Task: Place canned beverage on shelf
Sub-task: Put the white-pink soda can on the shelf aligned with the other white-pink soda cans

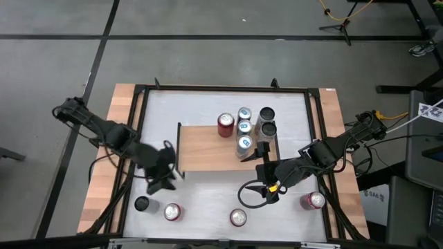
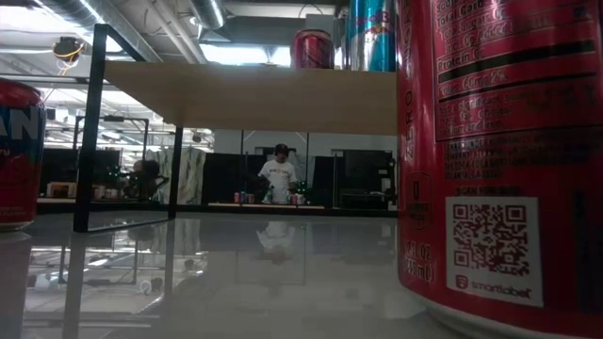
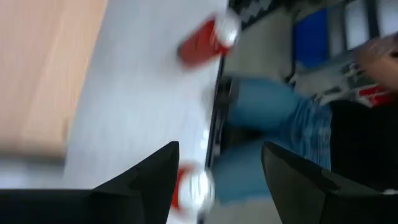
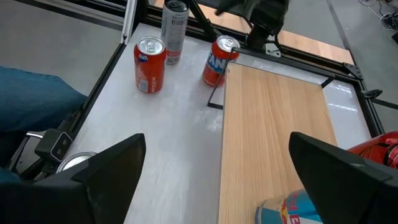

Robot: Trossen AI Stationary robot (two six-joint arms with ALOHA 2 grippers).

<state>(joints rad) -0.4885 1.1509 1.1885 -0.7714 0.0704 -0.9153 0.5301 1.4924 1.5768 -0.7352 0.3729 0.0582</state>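
Carrying everything is the white table [image 1: 208, 207], and standing on it, toward the middle, is the shelf [image 1: 208, 149] with its wooden top. Six cans are already sitting on that top at its right end: a red can [image 1: 225, 124], three blue-and-silver ones [image 1: 243, 128] and two dark-topped ones [image 1: 266, 121].

Waiting on the table along the near edge are four more: a dark can [image 1: 141, 203], a red one [image 1: 172, 211], another red one [image 1: 237, 218] and a fourth [image 1: 315, 200] at the right.

Hovering just off the shelf's left end is the left hand [image 1: 163, 181], well above the level of the dark can and its red neighbour. Its wrist view is showing the fingers [image 3: 149, 180] parted about halfway with nothing between them. Hanging at the shelf's near right corner is the right hand [image 1: 266, 181], its fingers [image 4: 112, 165] spread wide and holding nothing, pointing across the shelf top.

By my reading, the step in hand is fetching the next can, with the left hand seeming nearest to one. That next move is calling for the fingers to widen and drop around a can, close on it, then lift it clear of the shelf edge onto the bare board left of the standing group without knocking any over.
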